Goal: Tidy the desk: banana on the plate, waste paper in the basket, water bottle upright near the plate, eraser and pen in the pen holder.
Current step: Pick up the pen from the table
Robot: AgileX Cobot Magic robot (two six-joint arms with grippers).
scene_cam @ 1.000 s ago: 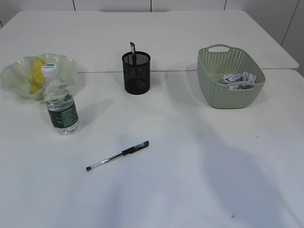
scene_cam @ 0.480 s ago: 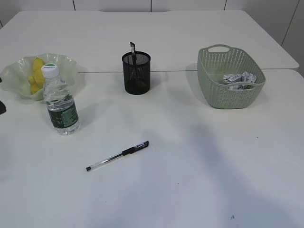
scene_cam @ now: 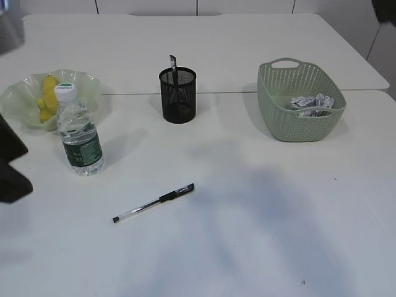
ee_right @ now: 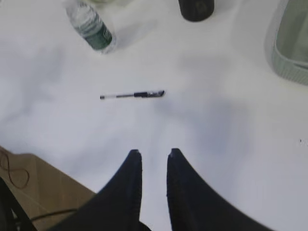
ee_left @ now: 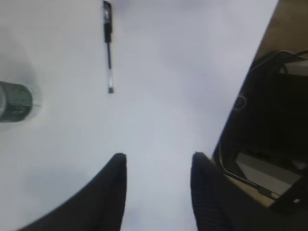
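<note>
Left gripper (ee_left: 159, 161): raised above surface, jaws parted, nothing held. Right gripper (ee_right: 154, 154): raised, jaws narrowly apart, empty. Left arm (scene_cam: 11, 167): dark, at frame edge.

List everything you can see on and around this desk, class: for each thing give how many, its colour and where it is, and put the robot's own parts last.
desk: one, white, seam across it, under everything.
plate: one, pale green, ruffled rim, far left.
banana: one, yellow, on the plate.
water bottle: one, clear, white cap, green label, upright in front of the plate.
pen holder: one, black mesh, centre back, a dark item sticking out.
pen: one, clear and black, lying on the desk, centre front.
basket: one, sage green, right back.
waste paper: one ball, white, in the basket.
left hand: black, open, empty.
right hand: black, narrowly open, empty.
</note>
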